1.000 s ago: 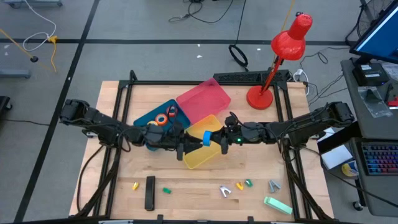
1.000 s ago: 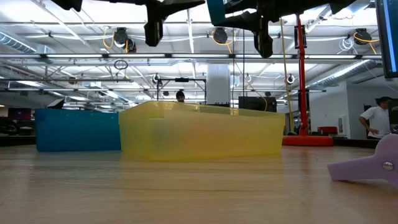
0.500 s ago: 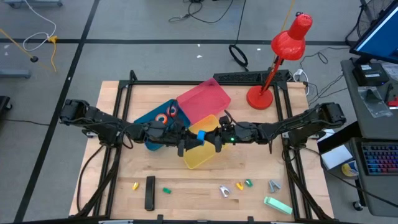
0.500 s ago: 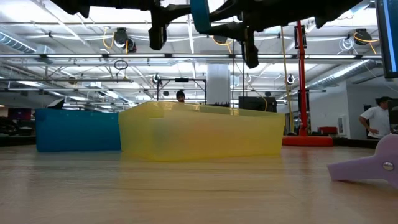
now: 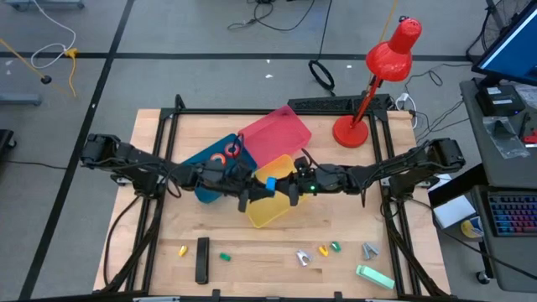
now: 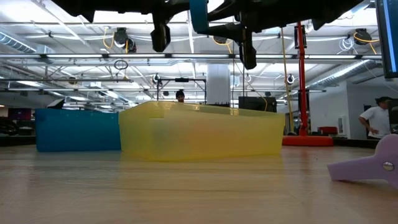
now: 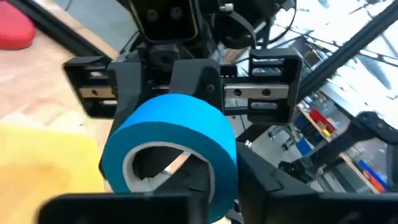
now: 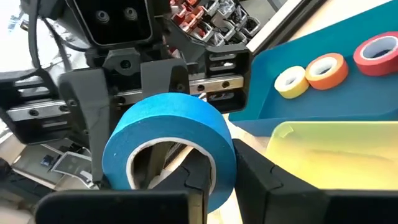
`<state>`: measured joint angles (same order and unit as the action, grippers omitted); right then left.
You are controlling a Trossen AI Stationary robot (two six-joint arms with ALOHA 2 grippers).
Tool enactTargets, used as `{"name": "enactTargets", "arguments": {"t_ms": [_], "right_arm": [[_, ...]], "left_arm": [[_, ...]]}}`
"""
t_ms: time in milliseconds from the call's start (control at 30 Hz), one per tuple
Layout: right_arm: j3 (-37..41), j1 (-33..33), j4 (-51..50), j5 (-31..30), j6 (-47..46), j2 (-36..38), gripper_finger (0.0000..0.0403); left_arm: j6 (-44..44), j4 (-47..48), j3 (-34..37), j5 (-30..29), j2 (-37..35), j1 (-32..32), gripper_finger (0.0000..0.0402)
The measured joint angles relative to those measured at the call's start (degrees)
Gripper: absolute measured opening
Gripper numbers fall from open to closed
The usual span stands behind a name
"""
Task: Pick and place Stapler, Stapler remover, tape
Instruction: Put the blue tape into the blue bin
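Tape is where both arms meet: the blue tape [image 5: 271, 182] hangs in the air over the middle of the yellow bin [image 5: 270, 214], clear of its rim, in the middle of the table [image 5: 151, 218]. The left gripper [image 5: 250, 190] reaches it from one side and the right gripper [image 5: 288, 186] from the other, nose to nose, with the roll between them. In each wrist view that arm's own claw has one finger through the roll's pale hole and the other outside it, pressed together on the roll's wall, so both claws look clamped on the same roll. From table height the roll shows only as a blue edge at the top of the picture, well above the yellow bin, with dark fingers hanging down on either side.

The other three rolls lie in the blue bin [image 5: 200, 157], which sits just beside the yellow bin on the left arm's side. The right wrist view shows them in a row on its floor: yellow tape [image 8: 290, 81], orange tape [image 8: 328, 68] touching it, then red tape [image 8: 376, 50] a little apart.

A red bin [image 5: 274, 134] lies tilted behind the other two, overlapping their far edges. The black stapler [image 5: 202, 260] lies flat near the table's front edge, well apart from the bins, with several small bits scattered along that edge. A red lamp [image 5: 390, 52] stands at the far right corner. A person [image 6: 376, 121] stands far off in the room.
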<state>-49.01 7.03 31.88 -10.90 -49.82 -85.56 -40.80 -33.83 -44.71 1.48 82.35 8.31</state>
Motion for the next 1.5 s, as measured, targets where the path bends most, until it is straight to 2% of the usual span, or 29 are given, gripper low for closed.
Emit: {"name": "enactTargets", "arguments": {"t_ms": [100, 233, 333, 467, 667, 900, 1033, 1167, 1300, 1500], "right_arm": [[-0.02, -0.04, -0.06, 0.64, 3.04, 0.0, 0.0054], [0.1, -0.17, -1.54, 5.76, 6.39, -0.07, 0.0075], [0.11, -0.17, -3.57, 9.05, 6.09, -0.07, 0.0087], [0.09, -0.15, -7.22, 11.96, 5.53, 0.09, 0.0104], [0.09, -0.07, -7.9, 17.07, 5.62, 0.07, 0.0119], [0.02, 0.15, -6.58, 17.1, 5.63, 0.07, 0.0118], [0.02, 0.16, -6.57, 17.13, 5.55, 0.07, 0.0117], [0.04, 0.2, -6.6, 17.01, 5.41, 0.04, 0.0116], [0.04, 0.2, -6.59, 16.86, 5.52, 0.04, 0.0116], [0.04, 0.09, -6.4, 16.54, 5.69, 0.04, 0.0116]], "left_arm": [[0.62, 0.65, 0.0, 3.06, -0.02, -1.06, 0.0039], [-0.04, 5.35, -0.03, 8.25, -0.07, -2.46, 0.0039], [-0.96, 10.97, -0.09, 11.61, -0.17, -2.93, 0.0039], [-1.79, 21.84, 0.24, 12.81, 0.03, -2.99, 0.0039], [-3.58, 38.12, 0.28, 9.94, -2.46, -3.76, 0.0039], [-2.53, 42.1, -0.11, 4.5, -7.1, -5.94, 0.0039], [-2.64, 49.16, -0.14, -0.49, -11.2, -8.17, 0.0039], [-5.08, 62.22, 0.21, -5.3, -14.08, -10.29, 0.0039], [-6.28, 70.06, 0.15, -7.1, -15.0, -12.62, 0.0039], [-2.22, 65.67, 0.0, -7.3, -12.26, -17.03, 0.0039]]}}
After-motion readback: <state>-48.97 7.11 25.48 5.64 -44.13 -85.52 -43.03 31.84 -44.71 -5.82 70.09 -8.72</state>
